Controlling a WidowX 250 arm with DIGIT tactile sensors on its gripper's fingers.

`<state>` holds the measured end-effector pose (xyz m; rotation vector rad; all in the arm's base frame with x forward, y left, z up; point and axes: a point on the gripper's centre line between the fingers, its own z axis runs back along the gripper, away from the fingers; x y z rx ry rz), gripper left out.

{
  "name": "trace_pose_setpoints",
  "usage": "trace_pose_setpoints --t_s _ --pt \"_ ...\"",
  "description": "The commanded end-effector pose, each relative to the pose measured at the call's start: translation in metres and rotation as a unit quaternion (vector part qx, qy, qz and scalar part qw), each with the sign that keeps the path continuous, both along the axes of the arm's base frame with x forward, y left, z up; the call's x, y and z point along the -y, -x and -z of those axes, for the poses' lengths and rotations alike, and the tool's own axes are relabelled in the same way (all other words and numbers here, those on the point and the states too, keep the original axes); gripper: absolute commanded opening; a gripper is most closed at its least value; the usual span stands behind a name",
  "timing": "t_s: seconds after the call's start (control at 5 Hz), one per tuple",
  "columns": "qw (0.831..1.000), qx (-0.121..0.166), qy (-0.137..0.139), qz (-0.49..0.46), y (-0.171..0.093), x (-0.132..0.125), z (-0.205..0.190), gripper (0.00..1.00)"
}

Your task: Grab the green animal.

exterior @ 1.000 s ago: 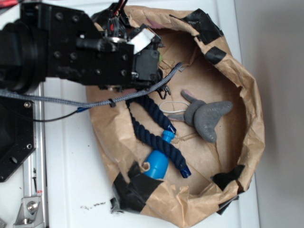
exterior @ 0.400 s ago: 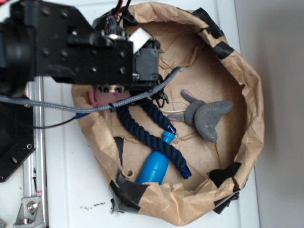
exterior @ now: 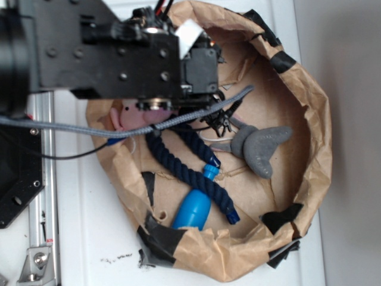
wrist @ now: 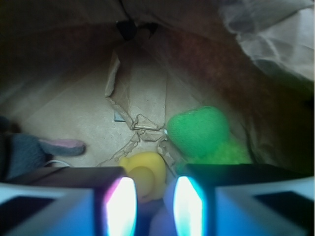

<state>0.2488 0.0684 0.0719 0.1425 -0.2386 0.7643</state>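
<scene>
- Exterior view: the gripper (exterior: 221,119) hangs inside the crumpled brown paper bag (exterior: 309,107), its black fingers above the bag floor beside the grey plush whale (exterior: 259,146); from here I cannot tell how wide the jaws stand.
- The arm body hides the upper left of the bag, and the green animal does not show in this view. A pink plush (exterior: 128,116) peeks out under the arm.
- Also on the floor: a dark navy twisted rope (exterior: 184,158) and a smooth blue plastic piece (exterior: 193,208); black tape patches the rim.
- Wrist view: the gripper (wrist: 155,199) is open, holding nothing, its pale pads glowing at the bottom edge.
- The green animal (wrist: 199,130) lies just beyond the right pad, near the bag wall: a fuzzy, soft rounded lump.
- The yellow rubber duck (wrist: 142,172), smooth and rounded, sits nearly between the pads.
- Risk: closing on this line would likely take the duck, not the plush.
- Risk: shifting right could snag the paper wall or only pinch fuzz.
</scene>
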Motion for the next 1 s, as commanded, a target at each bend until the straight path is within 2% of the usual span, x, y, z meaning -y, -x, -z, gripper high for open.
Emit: trace_pose_setpoints --t_s 0.0,0.2,0.6,0.8 --pt "0.999 -0.020 -0.002 -0.040 0.025 -0.048 0.016 1.00" --pt "0.999 -0.033 -0.022 -0.038 0.036 -0.060 0.025 1.00" --pt "0.995 -0.049 -0.032 -0.082 0.055 -0.089 0.025 1.00" --pt "0.995 -0.045 -0.013 -0.090 0.050 -0.095 0.027 1.00"
